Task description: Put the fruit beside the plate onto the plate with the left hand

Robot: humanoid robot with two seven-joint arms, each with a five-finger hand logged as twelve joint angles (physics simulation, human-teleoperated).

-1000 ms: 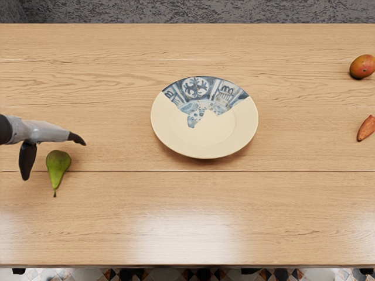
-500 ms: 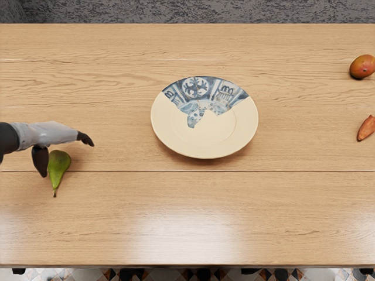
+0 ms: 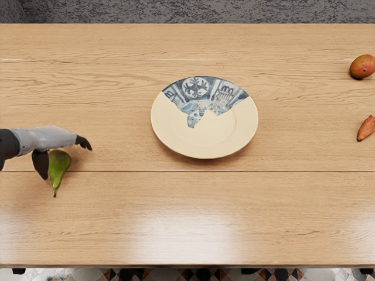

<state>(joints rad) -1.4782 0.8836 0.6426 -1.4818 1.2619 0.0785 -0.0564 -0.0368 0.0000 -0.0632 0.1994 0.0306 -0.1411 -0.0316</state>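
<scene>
Head view looks down at a slant on a pale wooden table point(image 3: 193, 216). At the far left edge the left arm comes in, and its robot hand point(image 3: 51, 142) hangs over the near-left part of the table. The robot hand is spread and holds nothing: the dark-tipped fingers point(image 3: 84, 142) reach out to the right, while the dark thumb point(image 3: 41, 164) points down toward the near edge. The thumb overlaps the left side of a green pear point(image 3: 60, 164); whether it touches the fruit cannot be told. The pear lies on the table just under and beside the robot hand, its wide end up against the palm and its thin stem pointing toward the near edge. It is well apart from the plate point(image 3: 176, 126), which sits farther right, about the middle of the table. The plate is round and cream, with a blue-and-white pattern across its far part, and nothing lies on it. Far to the right, near the table's right edge, a red-and-green mango point(image 3: 362, 66) rests toward the back. Nearer the front at the same edge lies an orange-red, tapered thing point(image 3: 366, 127), partly cut off by the picture's border.
</scene>
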